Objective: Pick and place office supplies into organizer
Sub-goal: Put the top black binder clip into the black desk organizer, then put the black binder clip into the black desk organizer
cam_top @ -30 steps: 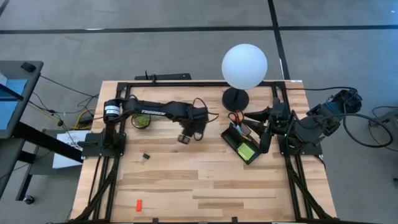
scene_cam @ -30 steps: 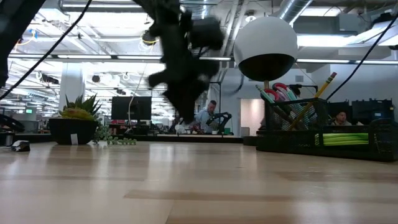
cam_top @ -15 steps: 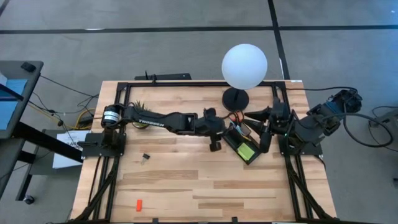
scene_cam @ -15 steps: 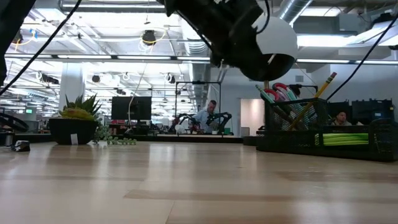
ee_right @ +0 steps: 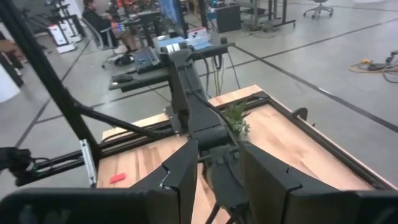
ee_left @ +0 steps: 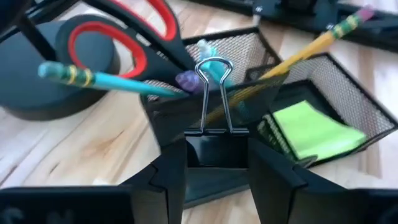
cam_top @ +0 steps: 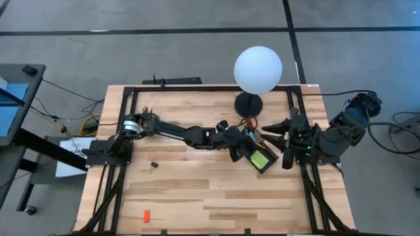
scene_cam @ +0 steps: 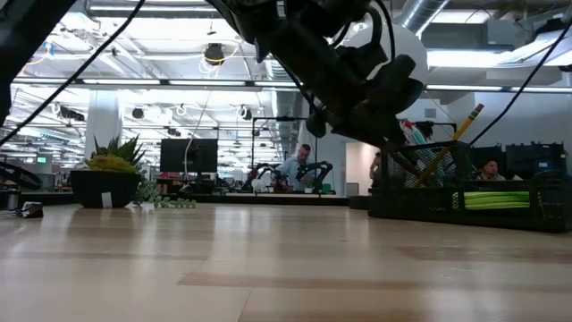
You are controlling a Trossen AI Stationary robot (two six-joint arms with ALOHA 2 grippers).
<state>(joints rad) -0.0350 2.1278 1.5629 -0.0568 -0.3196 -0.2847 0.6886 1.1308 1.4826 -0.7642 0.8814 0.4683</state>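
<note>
- Currently mid-delivery, by the look of it: left gripper [ee_left: 216, 163] pinching a black binder clip [ee_left: 216, 134] by its body, wire handles pointing away from the wrist, just short of the organizer [ee_left: 348, 87].
- Judged next: carry the clip over a free compartment of the mesh tray, clear of the upright items, then spread the fingers and let it drop; risk of snagging the wire handles on the mesh rim or on the scissors [ee_left: 140, 34].
- Already in the organizer: red-handled scissors, a teal pencil [ee_left: 93, 79], a yellow pencil [ee_left: 311, 45], and a lime-green sticky-note pad [ee_left: 308, 132] lying flat in the low compartment.
- Still out on the table [cam_top: 197, 190]: a small dark clip [cam_top: 154, 166] near the left arm's base and a small red-orange piece [cam_top: 147, 215] by the near edge, both well apart from the tray.
- Left arm stretched low across the table from its base to the organizer's near side [cam_top: 257, 157], beside the lamp base [cam_top: 249, 103].
- Right gripper [ee_right: 217, 177] parked just right of the organizer, fingers parted, holding nothing, aimed along the table toward the left arm.
</note>
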